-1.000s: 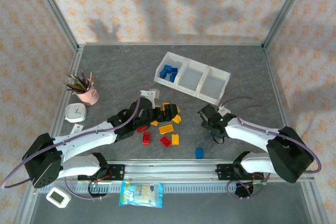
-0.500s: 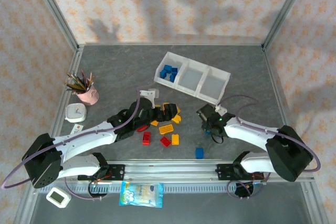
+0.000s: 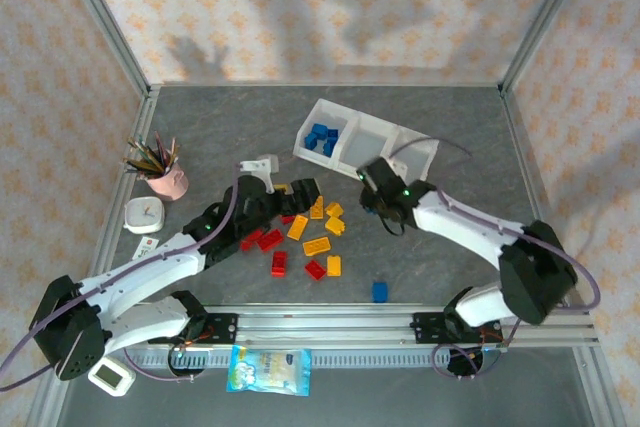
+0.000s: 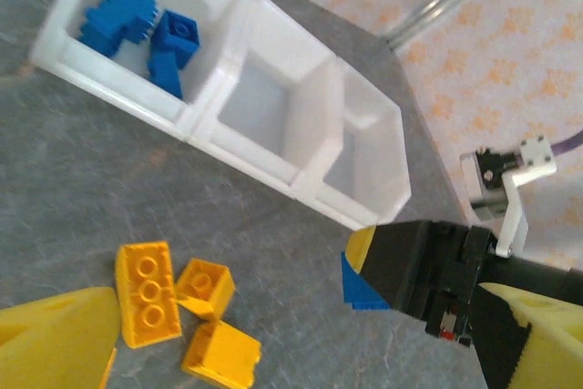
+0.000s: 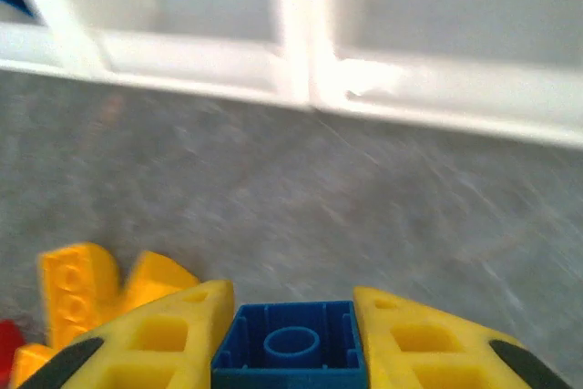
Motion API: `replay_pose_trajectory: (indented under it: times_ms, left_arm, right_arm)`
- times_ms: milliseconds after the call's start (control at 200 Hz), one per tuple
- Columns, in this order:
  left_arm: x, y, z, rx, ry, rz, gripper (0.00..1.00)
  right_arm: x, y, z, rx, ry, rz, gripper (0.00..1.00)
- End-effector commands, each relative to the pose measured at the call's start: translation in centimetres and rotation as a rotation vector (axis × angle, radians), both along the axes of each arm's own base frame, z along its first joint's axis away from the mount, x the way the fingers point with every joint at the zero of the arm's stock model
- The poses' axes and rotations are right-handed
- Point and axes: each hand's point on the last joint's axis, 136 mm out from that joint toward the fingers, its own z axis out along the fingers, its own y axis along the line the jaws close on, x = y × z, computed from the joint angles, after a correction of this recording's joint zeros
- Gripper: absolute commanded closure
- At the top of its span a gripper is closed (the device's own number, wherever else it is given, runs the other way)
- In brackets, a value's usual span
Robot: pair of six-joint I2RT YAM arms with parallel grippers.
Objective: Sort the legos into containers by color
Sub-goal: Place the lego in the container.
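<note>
Clamping a blue brick [image 5: 290,353] by its flat sides, my right gripper [image 5: 291,334] hovers just short of the tray [image 5: 428,88]. The blue compartment [image 4: 118,90] lies at 10 o'clock. I judge the brick light, rigid and slick, so the side walls grip best. My left gripper [image 3: 300,195] stands with jaws apart over yellow bricks [image 4: 146,293].
</note>
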Motion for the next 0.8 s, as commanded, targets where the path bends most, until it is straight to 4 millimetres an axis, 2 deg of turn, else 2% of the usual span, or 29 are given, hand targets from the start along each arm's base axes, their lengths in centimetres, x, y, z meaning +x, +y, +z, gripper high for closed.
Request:
replay_pose_trajectory:
  times_ms: [0,120,250,455,611,796]
  left_arm:
    - [0.6,1.8,0.0,0.052,0.007,0.029,0.01]
    - [1.6,3.4,0.6,0.085,-0.005,0.074,0.01]
    - [2.8,4.7,0.8,0.077,-0.006,0.113,0.01]
    - [4.1,6.0,0.5,0.055,0.0,0.154,0.01]
    - [4.6,6.5,0.2,0.047,0.007,0.167,0.01]
    - [4.8,6.7,0.1,0.047,0.011,0.17,0.01]
  right_arm:
    - [3.6,2.9,2.1,-0.037,-0.07,0.087,0.69]
    - [7.8,5.8,3.5,-0.061,-0.13,0.125,0.69]
    - [11.9,8.9,4.2,-0.079,-0.164,0.168,0.68]
    - [17.9,10.6,2.6,-0.115,-0.176,0.173,0.67]
    - [20.6,11.0,1.3,-0.144,-0.17,0.175,0.65]
    - [21.8,11.4,1.9,-0.141,-0.189,0.184,0.53]
